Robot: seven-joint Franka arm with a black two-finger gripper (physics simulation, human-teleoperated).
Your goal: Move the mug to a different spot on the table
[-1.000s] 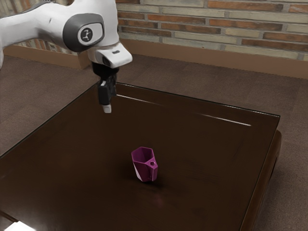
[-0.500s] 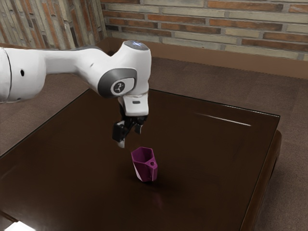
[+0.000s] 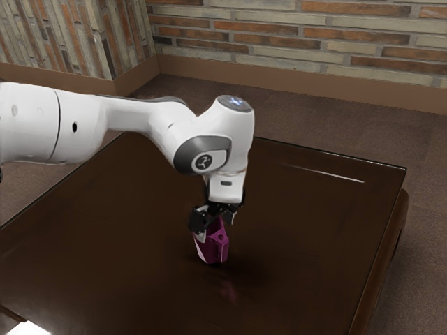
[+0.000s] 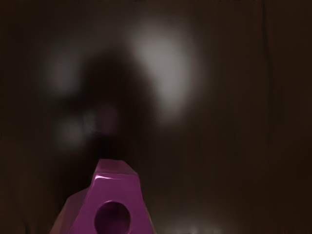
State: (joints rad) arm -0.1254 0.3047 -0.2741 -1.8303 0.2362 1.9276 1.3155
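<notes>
Since the earlier frames the arm has swung across and dropped, so the gripper now sits over the single purple mug, which stands upright near the middle of the one dark table, somewhat toward its near edge. Its jaws stand apart, straddling the rim, and seem not yet to press. Stiff, probably light and smooth-sided, the mug is best pinched across its faceted walls, clear of its one holed handle.
</notes>
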